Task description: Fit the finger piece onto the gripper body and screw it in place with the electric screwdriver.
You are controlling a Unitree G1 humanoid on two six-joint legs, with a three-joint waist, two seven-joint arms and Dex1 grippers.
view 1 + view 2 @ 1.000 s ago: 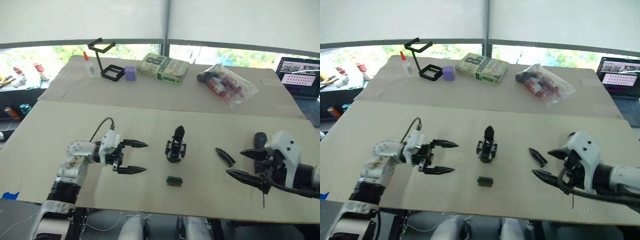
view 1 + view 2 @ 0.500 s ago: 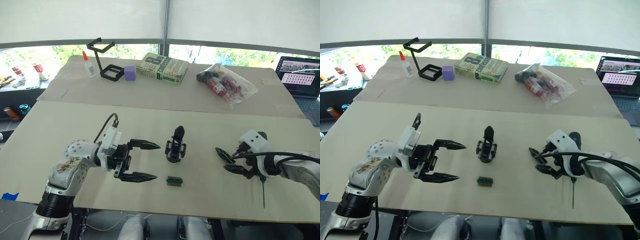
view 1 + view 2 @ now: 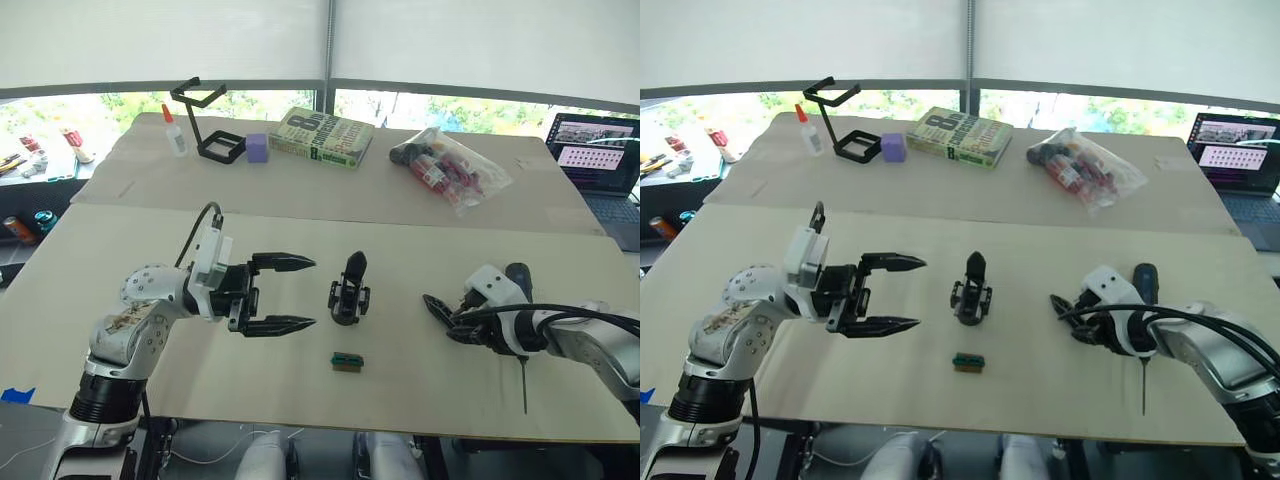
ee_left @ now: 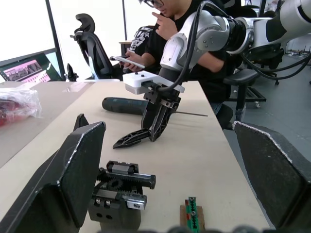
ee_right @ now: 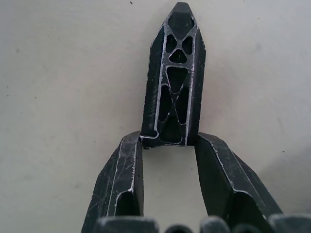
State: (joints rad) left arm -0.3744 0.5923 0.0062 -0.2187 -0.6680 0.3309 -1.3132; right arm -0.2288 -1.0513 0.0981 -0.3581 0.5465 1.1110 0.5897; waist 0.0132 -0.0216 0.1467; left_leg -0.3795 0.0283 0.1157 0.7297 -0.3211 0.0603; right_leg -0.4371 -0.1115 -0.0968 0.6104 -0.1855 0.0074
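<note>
The finger piece [image 5: 173, 92], a small black tapered blade, lies flat on the table right of centre. My right gripper [image 3: 452, 323] is shut on its wide end, one fingertip pressed to each side, and the pointed tip sticks out beyond the fingers [image 5: 121, 179]. The gripper body [image 3: 349, 292] stands upright in the middle of the table. My left gripper [image 3: 314, 292] hovers open just to its left, pointing at it, with nothing between its fingers [image 4: 73, 179]. The electric screwdriver [image 3: 1146, 283] lies behind my right wrist, its thin bit [image 3: 523, 385] pointing toward the front edge.
A small green-brown block [image 3: 347, 361] lies in front of the gripper body. On the far table are a wire-frame stand [image 3: 205, 120], a glue bottle [image 3: 176, 130], a purple block [image 3: 257, 147], a book [image 3: 322, 137] and a plastic bag [image 3: 450, 165]. A laptop [image 3: 590, 160] sits far right. A person [image 4: 160, 29] sits beyond the table's right end.
My right gripper has moved left from the screwdriver to the finger piece and closed on its wide end. My left gripper has reached right, closer to the gripper body, and stays open.
</note>
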